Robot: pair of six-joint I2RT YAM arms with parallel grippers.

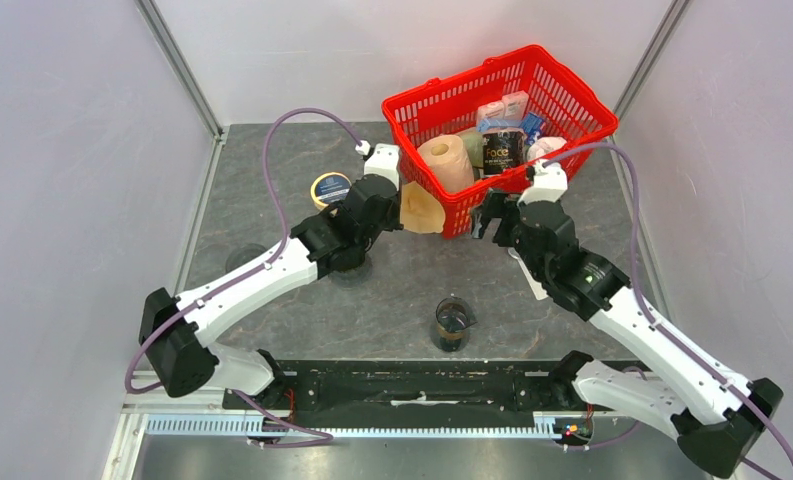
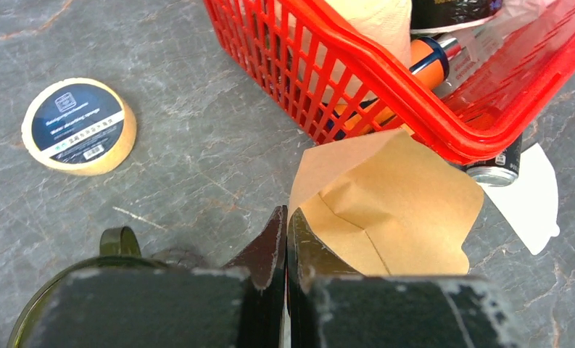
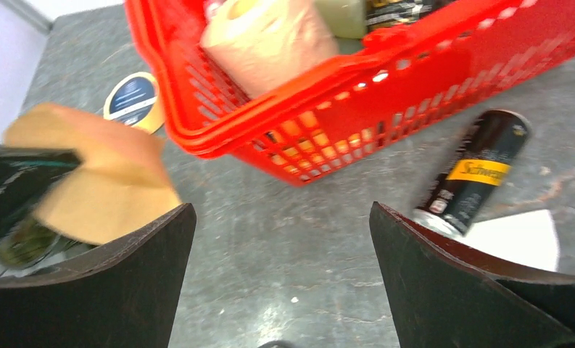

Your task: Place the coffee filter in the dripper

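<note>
Grey table (image 1: 402, 285): left hand (image 2: 285, 217) pinches coffee filter (image 2: 400, 210); right hand (image 3: 282, 210) agape.

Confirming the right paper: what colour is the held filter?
Light brown filter; clearest in left wrist view.

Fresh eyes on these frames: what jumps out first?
The red basket at the far side of the table, crammed with goods, a paper roll among them. Next, the left gripper pinching a brown coffee filter just in front of it, while the right gripper hangs wide open and empty near a black can lying by the basket.
</note>
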